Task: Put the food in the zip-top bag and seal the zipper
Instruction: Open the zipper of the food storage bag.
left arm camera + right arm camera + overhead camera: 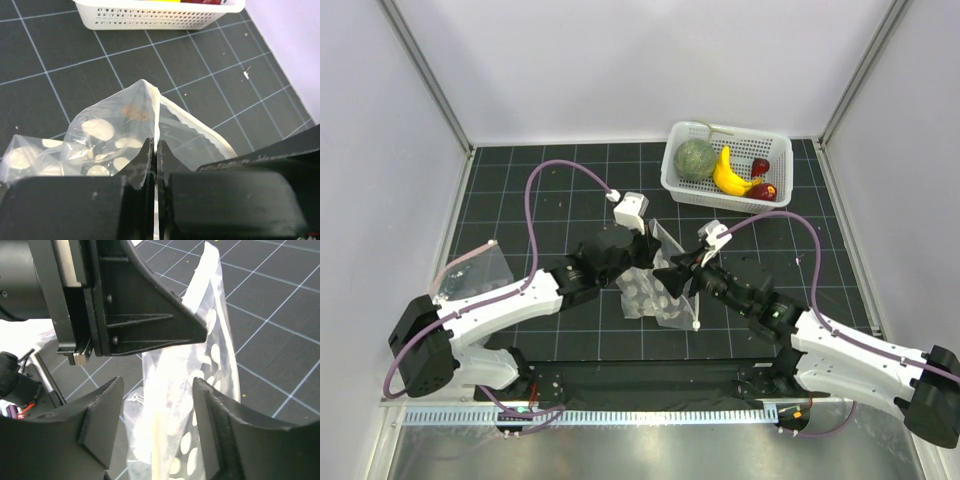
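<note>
The food lies in a white basket at the back right: a grey-green melon, a yellow banana and dark-red fruits. The clear zip-top bag stands crumpled at mid-table with none of the food in it. My left gripper is shut on the bag's upper edge, right by the pale zipper. My right gripper is open, its fingers standing either side of the bag without pinching it. In the top view the left gripper and right gripper meet at the bag.
Another clear plastic bag lies at the left beside my left arm. The basket wall stands just beyond the held bag. Enclosure walls ring the black gridded mat. Purple cables loop above both arms.
</note>
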`<state>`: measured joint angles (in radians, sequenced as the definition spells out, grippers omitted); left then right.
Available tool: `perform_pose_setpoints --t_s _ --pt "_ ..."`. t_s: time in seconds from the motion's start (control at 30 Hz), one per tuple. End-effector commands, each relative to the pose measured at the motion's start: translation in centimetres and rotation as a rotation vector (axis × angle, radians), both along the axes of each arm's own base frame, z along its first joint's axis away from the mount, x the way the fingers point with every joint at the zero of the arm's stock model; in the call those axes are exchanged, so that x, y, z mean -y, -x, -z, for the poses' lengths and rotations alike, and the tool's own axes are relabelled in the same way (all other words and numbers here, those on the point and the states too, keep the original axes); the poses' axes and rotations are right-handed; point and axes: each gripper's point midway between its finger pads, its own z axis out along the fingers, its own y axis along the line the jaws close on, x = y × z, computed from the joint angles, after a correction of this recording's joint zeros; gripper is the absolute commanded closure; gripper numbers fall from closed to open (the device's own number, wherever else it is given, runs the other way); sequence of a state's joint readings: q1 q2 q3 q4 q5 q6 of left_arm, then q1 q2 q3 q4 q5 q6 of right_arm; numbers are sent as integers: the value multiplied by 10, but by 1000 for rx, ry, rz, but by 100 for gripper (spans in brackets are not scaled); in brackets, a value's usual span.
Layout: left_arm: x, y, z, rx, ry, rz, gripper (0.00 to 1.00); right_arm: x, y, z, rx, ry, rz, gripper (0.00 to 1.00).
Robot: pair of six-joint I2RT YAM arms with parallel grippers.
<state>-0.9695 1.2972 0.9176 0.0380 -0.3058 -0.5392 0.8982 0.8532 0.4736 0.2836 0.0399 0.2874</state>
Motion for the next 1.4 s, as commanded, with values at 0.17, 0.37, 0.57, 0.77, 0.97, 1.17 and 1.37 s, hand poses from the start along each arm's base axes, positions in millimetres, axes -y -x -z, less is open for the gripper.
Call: perform_pose_setpoints --t_s 0.17,0.37,0.57,0.77,0.97,1.17,1.37 --pt "1 -5 -17 36 -49 11 100 26 -9 -50 115 -98 132 32" --pt "0 -7 -14 19 -86 -1 100 35 -4 -59 145 -105 140 32" --pt "-9 -6 -24 40 -79 -22 100 43 -24 -40 80 -21 259 34" --pt "-12 -2 -33 49 -57 -11 100 25 -35 -16 10 78 243 46" --pt "-9 3 -37 51 -43 22 100 31 -45 -7 -29 119 321 66" --pt "-3 14 -38 54 -47 104 58 39 -45 -16 -29 73 360 99" --pt "19 26 -21 8 -41 165 22 53 -44 -24 -20 -44 421 99"
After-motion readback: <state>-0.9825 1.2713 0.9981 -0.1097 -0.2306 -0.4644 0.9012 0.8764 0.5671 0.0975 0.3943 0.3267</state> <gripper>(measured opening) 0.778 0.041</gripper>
